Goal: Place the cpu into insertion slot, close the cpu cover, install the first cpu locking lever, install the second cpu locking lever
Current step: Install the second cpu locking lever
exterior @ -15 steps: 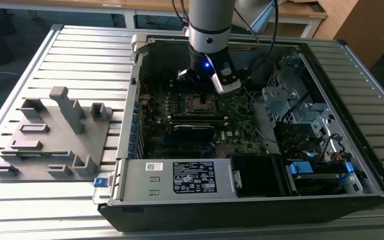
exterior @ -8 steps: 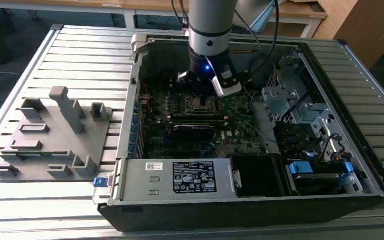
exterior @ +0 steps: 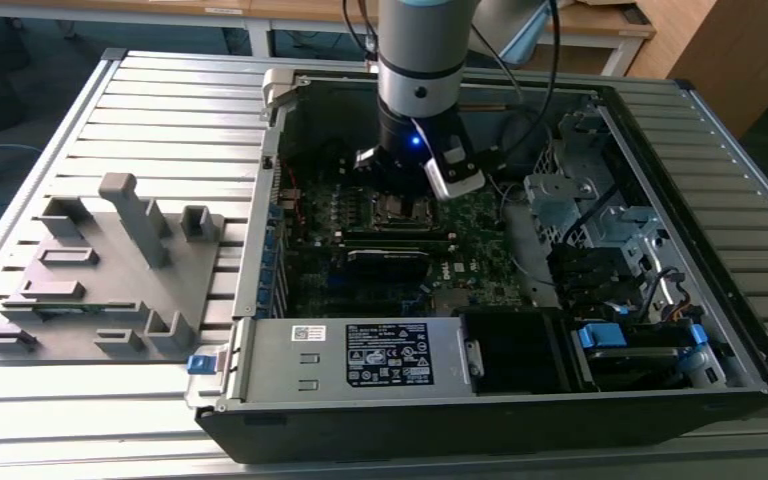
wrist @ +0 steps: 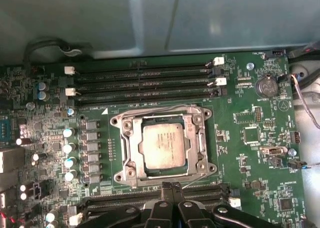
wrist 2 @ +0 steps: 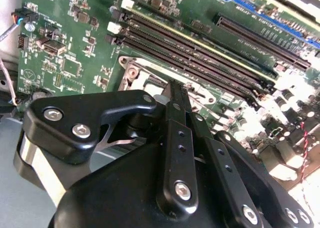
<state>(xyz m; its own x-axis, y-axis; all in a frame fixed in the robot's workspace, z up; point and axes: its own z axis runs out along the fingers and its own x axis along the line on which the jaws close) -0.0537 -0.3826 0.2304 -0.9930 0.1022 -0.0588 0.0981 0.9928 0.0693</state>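
- the cpu [wrist: 163, 146] sits in the middle of the first wrist view, slightly below centre: a flat square with a dull, pale grey metal face, lying level inside its socket rather than tilted or proud.
- around it the cpu cover [wrist: 129, 147] reads as a thin silver frame lying flat on the chip's edges, its cut-out middle leaving the grey face bare; screw bosses mark the four corners.
- the insertion slot [exterior: 398, 211] shows in the exterior view as a small dark square with a bright rim, just above the centre of the green motherboard [wrist: 250, 138].
- judging by this, the chip is already placed and the cover looks down, so the step in hand is most likely one of the locking levers; i cannot tell whether either lever is latched, as the thin wire along the frame's lower edge is too fine to read.
- the gripper [wrist: 171, 188] hangs just beside the socket's lower edge at the bottom centre of the first wrist view, fingers pressed together into one narrow tip, pinching nothing that i can see.
- that work calls for a careful, small push at the frame's edge, keeping clear of the long black memory slots [wrist: 140, 80] above the socket.
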